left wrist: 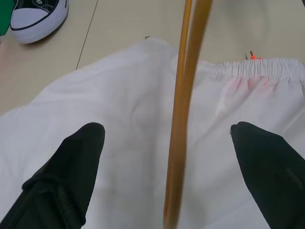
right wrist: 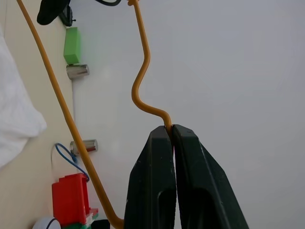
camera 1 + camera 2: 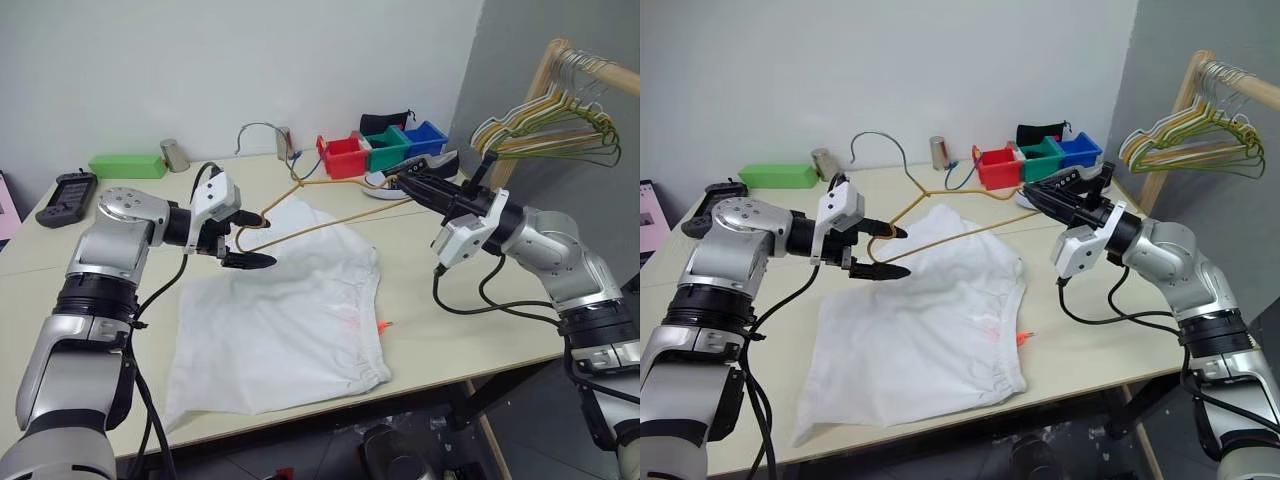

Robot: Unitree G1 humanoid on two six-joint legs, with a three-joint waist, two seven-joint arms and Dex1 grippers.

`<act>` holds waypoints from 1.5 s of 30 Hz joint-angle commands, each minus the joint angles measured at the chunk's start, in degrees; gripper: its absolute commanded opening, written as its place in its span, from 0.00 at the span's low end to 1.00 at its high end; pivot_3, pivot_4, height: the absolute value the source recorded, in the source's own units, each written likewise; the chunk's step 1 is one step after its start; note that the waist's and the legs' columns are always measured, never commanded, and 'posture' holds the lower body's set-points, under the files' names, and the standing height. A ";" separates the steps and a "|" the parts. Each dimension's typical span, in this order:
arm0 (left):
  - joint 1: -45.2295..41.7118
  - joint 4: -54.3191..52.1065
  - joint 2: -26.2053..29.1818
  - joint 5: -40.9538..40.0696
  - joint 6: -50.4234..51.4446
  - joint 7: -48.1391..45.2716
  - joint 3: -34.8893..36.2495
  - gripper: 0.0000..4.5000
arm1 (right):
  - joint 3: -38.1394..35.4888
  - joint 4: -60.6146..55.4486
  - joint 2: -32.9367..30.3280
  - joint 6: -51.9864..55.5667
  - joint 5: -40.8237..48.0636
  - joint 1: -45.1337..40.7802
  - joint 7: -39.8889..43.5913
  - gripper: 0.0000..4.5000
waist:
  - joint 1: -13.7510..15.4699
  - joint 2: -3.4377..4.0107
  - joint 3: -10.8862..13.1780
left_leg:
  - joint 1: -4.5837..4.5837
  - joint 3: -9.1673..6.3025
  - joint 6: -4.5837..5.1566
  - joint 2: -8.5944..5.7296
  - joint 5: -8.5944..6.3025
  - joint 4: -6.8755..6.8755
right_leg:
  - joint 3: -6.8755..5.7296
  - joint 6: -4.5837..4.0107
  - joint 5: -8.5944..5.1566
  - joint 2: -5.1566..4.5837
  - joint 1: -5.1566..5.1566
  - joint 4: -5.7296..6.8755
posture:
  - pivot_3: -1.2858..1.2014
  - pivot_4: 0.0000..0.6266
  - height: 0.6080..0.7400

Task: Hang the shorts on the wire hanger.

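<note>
The white shorts point(image 3: 290, 320) lie flat on the table, gathered waistband toward the right edge, with an orange-red drawstring tip point(image 3: 384, 325) poking out. The yellow-tan wire hanger point(image 3: 330, 222) is held just above the shorts' far edge, its grey hook point(image 3: 262, 128) toward the wall. My right gripper point(image 3: 402, 180) is shut on the hanger's right end; the right wrist view shows the wire point(image 2: 143, 71) pinched at the fingertips point(image 2: 164, 143). My left gripper point(image 3: 253, 240) is open, its fingers point(image 1: 71, 167) straddling the hanger's left corner point(image 1: 178, 143) without touching it.
Red point(image 3: 345, 157), green point(image 3: 388, 148) and blue point(image 3: 428, 136) bins and a shoe point(image 3: 385, 186) sit behind the hanger. A green box point(image 3: 127, 165), a metal can point(image 3: 175, 155) and a black device point(image 3: 65, 198) stand at the back left. A wooden rack with several hangers point(image 3: 560, 130) is at the right.
</note>
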 commanded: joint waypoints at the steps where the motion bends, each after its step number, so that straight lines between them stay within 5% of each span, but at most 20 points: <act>1: -1.65 -0.92 1.24 -0.31 -0.58 -0.28 1.52 0.99 | -1.10 0.71 -1.03 -1.13 0.30 -0.97 -1.06 0.00 | 0.04 0.00 0.00 | 0.00 0.00 0.00 0.00 0.00 0.00 | 0.00 0.00 0.00 0.00 0.01 0.00 | 0.38 0.05 1.00; 23: -2.04 1.86 -1.12 1.14 -2.50 1.16 0.40 0.99 | -1.68 -1.70 -1.14 -2.46 2.90 -0.79 -0.58 0.00 | -0.07 0.00 0.00 | 0.03 0.00 0.00 0.00 0.00 0.01 | 0.00 0.00 0.00 0.00 0.03 0.02 | 0.38 0.06 1.00; 45: -1.90 0.40 -1.48 1.02 -1.30 -1.47 0.55 0.00 | -1.51 -0.41 -1.08 -2.22 1.54 -1.22 -1.35 0.00 | -0.13 0.00 0.00 | 0.04 0.00 0.01 0.00 0.00 0.03 | 0.00 0.01 0.00 0.00 0.05 0.02 | 0.38 0.04 1.00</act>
